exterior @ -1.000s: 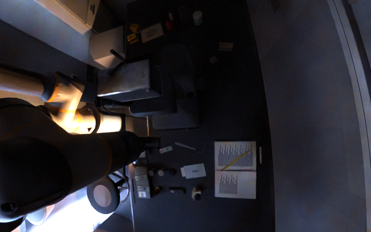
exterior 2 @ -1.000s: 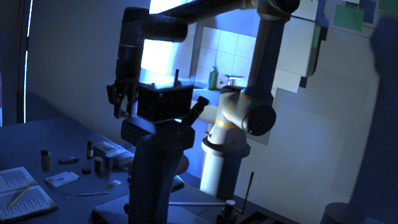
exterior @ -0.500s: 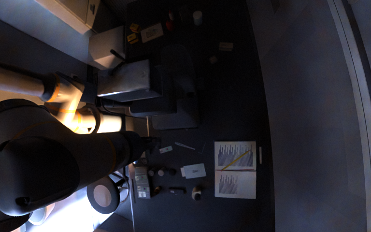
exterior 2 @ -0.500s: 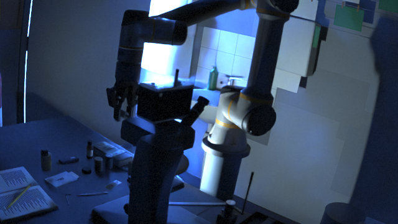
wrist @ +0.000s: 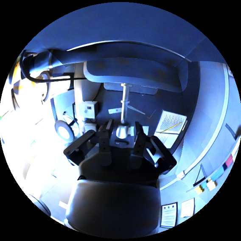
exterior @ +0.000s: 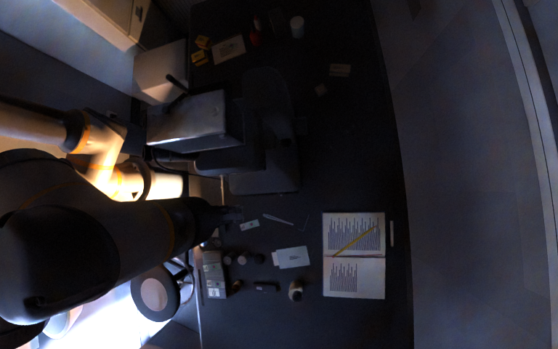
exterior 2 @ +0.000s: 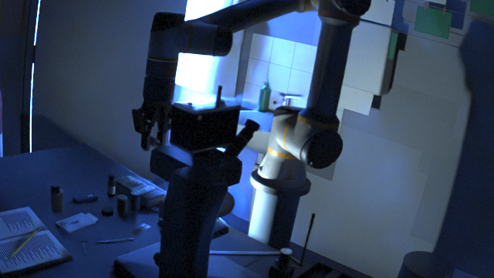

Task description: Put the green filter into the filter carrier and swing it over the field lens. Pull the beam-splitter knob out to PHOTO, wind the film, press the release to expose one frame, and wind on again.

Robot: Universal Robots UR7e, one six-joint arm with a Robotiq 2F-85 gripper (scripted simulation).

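Observation:
A silvery knob (wrist: 122, 132) on a thin rod sticks out from the microscope head (exterior 2: 195, 162), and it sits between the fingers of my gripper (wrist: 122, 135), which is open and holds nothing. In the second side camera my gripper (exterior 2: 151, 133) hangs beside the left face of the dark camera box (exterior 2: 204, 125) atop the microscope. The box shows as a grey block (exterior: 193, 119) from above. The green filter and its carrier are not visible in the dim light.
A slide box (exterior: 214, 273) and small vials (exterior: 242, 258) stand on the dark bench below my arm. An open notebook with a pencil (exterior: 354, 255), a card (exterior: 292, 257), a slide (exterior: 249, 224) and tweezers (exterior: 278, 219) lie nearby. A round lamp (exterior: 154, 293) sits at the bench edge.

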